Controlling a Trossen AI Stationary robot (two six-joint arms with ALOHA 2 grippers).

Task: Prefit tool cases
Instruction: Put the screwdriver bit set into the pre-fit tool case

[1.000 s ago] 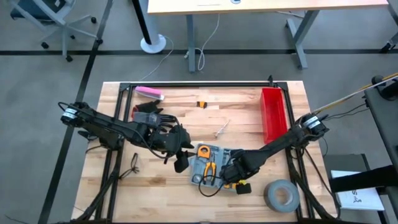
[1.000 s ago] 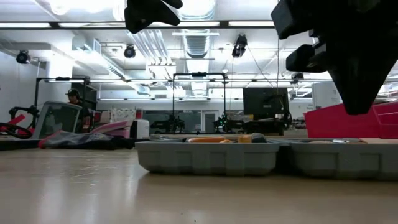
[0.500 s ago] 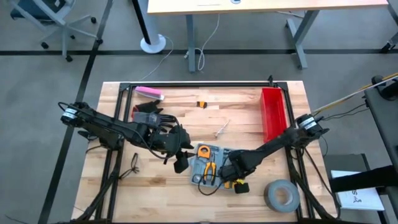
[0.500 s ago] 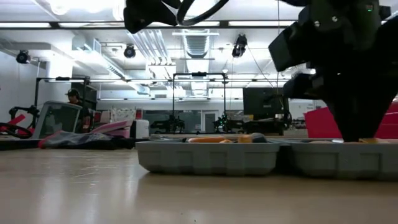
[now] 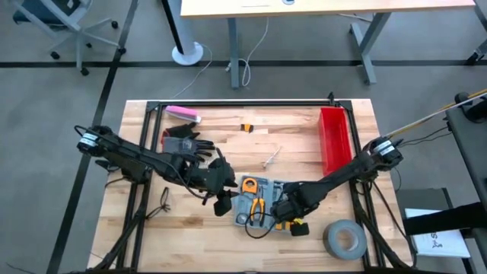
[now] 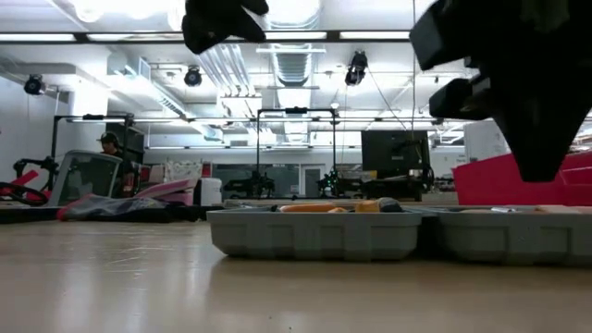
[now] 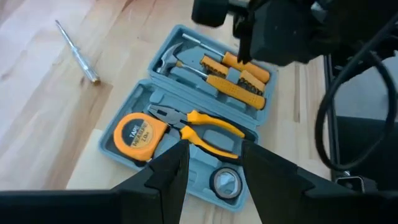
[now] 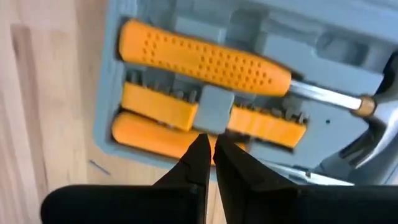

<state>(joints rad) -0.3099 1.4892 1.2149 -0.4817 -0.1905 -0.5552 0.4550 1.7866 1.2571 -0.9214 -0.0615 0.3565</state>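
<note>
The grey-blue tool case [image 5: 259, 202] lies open and flat on the wooden table, its slots holding a tape measure [image 7: 135, 133], orange-handled pliers [image 7: 205, 129], a hammer and orange screwdriver pieces [image 8: 205, 59]. My left gripper [image 7: 214, 149] hangs open above the case's left edge [image 5: 222, 201], slanting down, with nothing between its fingers. My right gripper [image 8: 209, 142] is shut and points down over the orange pieces in the case's right half [image 5: 287, 215]. In the low view its tip [image 6: 541, 171] stands clear above the case [image 6: 314, 231].
A red bin [image 5: 333, 138] stands at the far right and a grey tape roll [image 5: 346, 238] at the near right corner. Black gloves [image 5: 183, 141], a pink item [image 5: 183, 114] and a loose screwdriver [image 5: 272, 157] lie beyond the case.
My right gripper, staying shut, has dipped down to the case's right half and come up again to about its earlier height.
</note>
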